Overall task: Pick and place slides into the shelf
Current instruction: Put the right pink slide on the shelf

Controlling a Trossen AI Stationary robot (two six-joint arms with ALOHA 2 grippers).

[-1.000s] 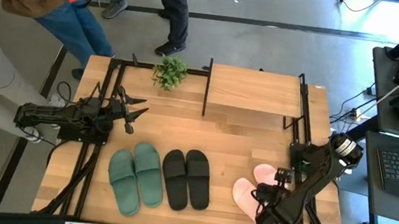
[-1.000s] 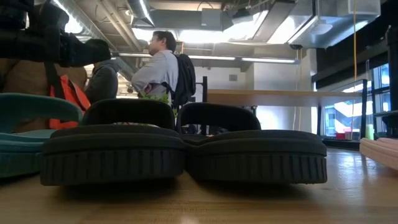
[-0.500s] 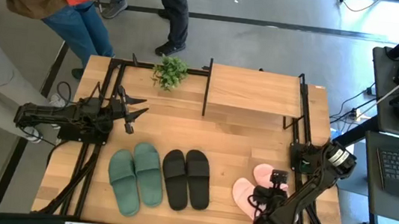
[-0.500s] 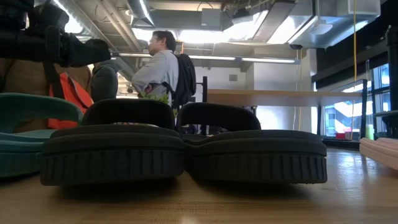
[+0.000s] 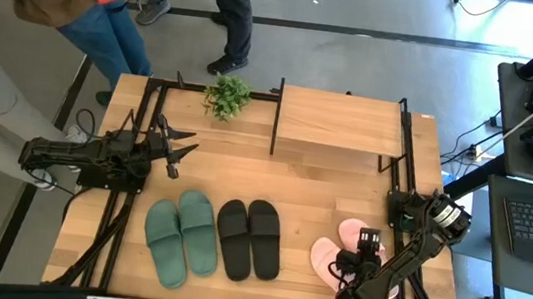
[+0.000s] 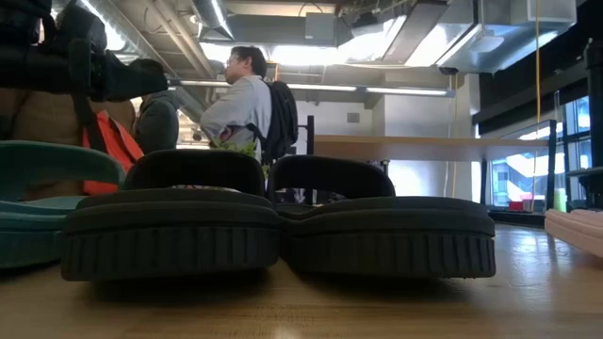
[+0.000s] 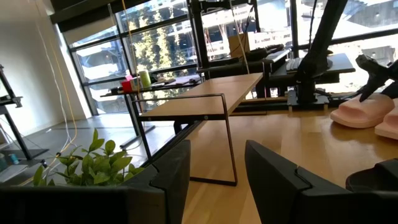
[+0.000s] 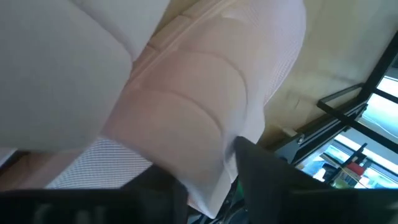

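Note:
Three pairs of slides lie sole-down near the table's front edge: green [image 5: 179, 236], black [image 5: 248, 238] and pink. My right gripper [image 5: 349, 267] stands over the pink pair and is shut on the farther pink slide [image 5: 325, 255]; the other pink slide [image 5: 353, 227] lies just nearer than it. The right wrist view is filled by that slide [image 8: 186, 93]. The light-wood shelf [image 5: 340, 121] stands at the table's far side. My left gripper [image 5: 184, 148] waits open at the table's left, holding nothing [image 7: 214, 180]. My right gripper has a pale pink edge of the slide [image 8: 208, 180] between its two dark fingers [image 8: 267, 171]. Whether that edge is the strap's or the sole's side, I cannot tell. In the high view the slide lies on the table under the arm.
A small green plant [image 5: 227, 96] stands left of the shelf. Black frame rails [image 5: 129, 204] run along both table sides. People stand beyond the far left corner [image 5: 81, 8]. Bare wood [image 5: 274, 176] lies between the slides and the shelf.
My right arm has come down a little, its gripper closing on the farther pink slide. The slides lie where they were.

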